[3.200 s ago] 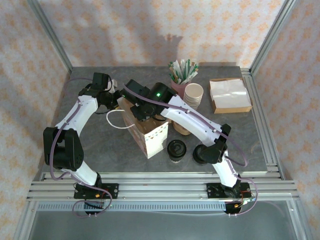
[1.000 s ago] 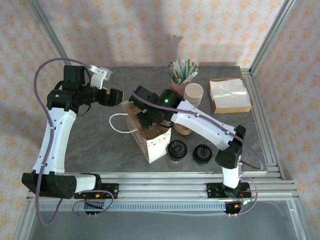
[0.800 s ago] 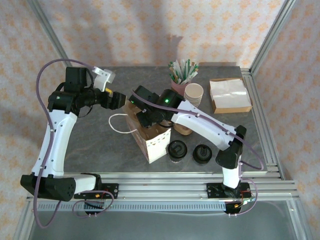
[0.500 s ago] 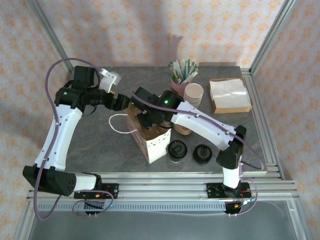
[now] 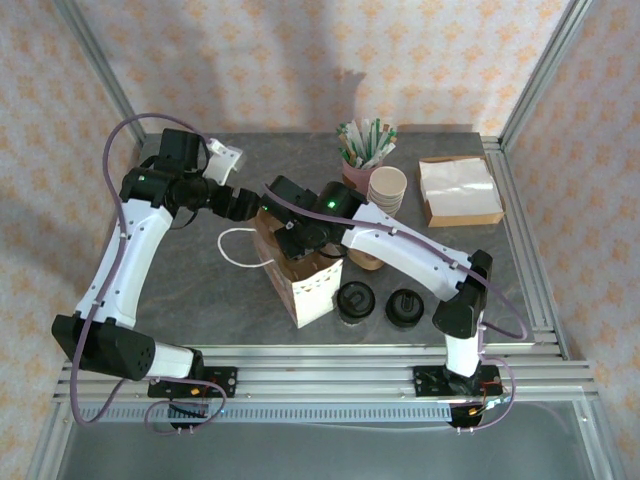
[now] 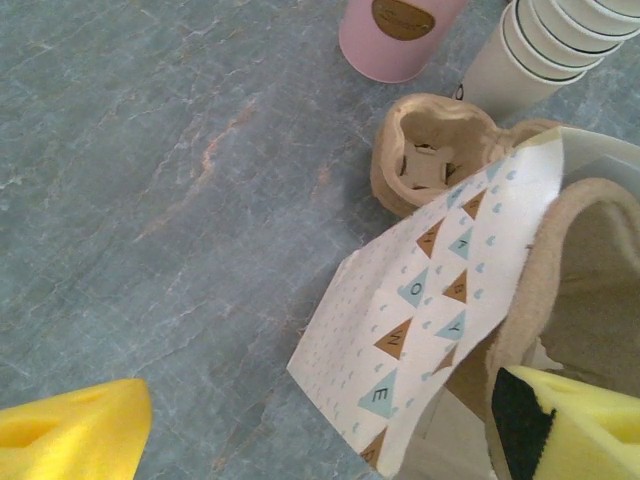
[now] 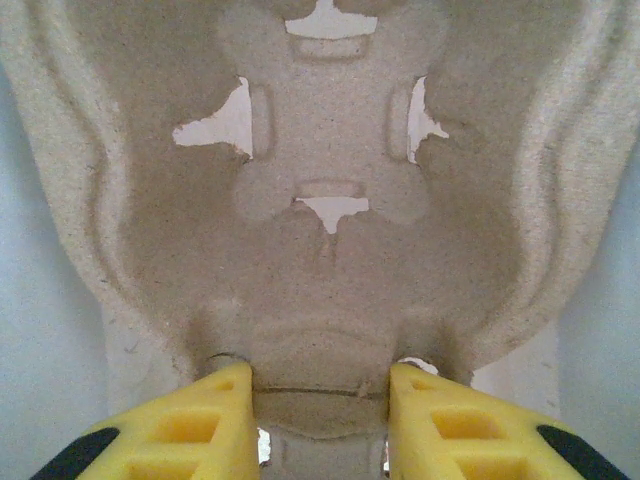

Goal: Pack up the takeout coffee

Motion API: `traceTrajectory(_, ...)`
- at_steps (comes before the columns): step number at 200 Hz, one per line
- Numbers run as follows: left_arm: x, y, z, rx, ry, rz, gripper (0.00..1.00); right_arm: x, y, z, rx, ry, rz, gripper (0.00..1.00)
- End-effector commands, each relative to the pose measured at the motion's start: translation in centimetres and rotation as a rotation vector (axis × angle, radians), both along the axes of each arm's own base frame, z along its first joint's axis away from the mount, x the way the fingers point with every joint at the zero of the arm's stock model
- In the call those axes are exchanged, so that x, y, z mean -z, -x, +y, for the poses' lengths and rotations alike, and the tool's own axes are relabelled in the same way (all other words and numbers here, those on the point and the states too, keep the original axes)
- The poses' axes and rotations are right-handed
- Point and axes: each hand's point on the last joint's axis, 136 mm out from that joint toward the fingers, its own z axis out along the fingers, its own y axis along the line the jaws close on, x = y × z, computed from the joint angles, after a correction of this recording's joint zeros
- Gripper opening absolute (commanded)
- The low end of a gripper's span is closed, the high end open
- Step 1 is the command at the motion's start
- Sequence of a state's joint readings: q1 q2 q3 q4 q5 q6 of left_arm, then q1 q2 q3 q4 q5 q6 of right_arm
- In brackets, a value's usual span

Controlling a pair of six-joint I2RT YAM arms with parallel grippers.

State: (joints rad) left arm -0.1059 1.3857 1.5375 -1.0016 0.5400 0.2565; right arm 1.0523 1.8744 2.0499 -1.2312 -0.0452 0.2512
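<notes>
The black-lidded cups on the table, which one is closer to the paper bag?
The left cup in the top view: it stands just beside the patterned paper bag, while the other cup stands farther right, beyond it.

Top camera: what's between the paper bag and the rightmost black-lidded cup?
A second black-lidded cup stands between the paper bag and the rightmost cup, in the top view.

The pulp carrier (image 7: 330,200) is rough, fibrous moulded paper, matt beige. The bag (image 6: 430,310) is smooth printed paper. The bench (image 5: 200,290) looks like grey veined stone with a soft sheen. Each takeout coffee (image 5: 353,298) has a slightly glossy black plastic lid. The pink cup (image 6: 395,35) shines. The stacked cups (image 6: 545,45) are matt cream paper. The frame rails (image 5: 300,365) are brushed metal.
</notes>
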Motion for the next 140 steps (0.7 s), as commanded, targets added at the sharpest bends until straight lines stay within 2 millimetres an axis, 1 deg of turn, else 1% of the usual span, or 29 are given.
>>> traceTrajectory(1, 0.0, -0.1, 0.2, -0.006, -0.033, 0.01, 0.9, 0.0, 0.5, -1.0, 0.01, 0.024, 0.014, 0.32)
traceTrajectory(36, 0.7, -0.5, 0.4, -0.019, -0.051, 0.027, 0.89, 0.0, 0.6, -1.2, 0.009, 0.029, 0.015, 0.32)
traceTrajectory(69, 0.8, -1.1, 0.7, -0.041, -0.064, 0.027, 0.89, 0.0, 0.6, -1.3, 0.009, 0.029, 0.013, 0.32)
traceTrajectory(89, 0.9, -1.7, 1.3, -0.08, -0.082, 0.027, 0.89, 0.0, 0.7, -1.4, 0.007, 0.03, 0.014, 0.32)
traceTrajectory(140, 1.0, -2.4, 1.3, -0.116, -0.064, 0.026, 0.89, -0.5, 0.7, -1.4, 0.008, 0.006, 0.005, 0.32)
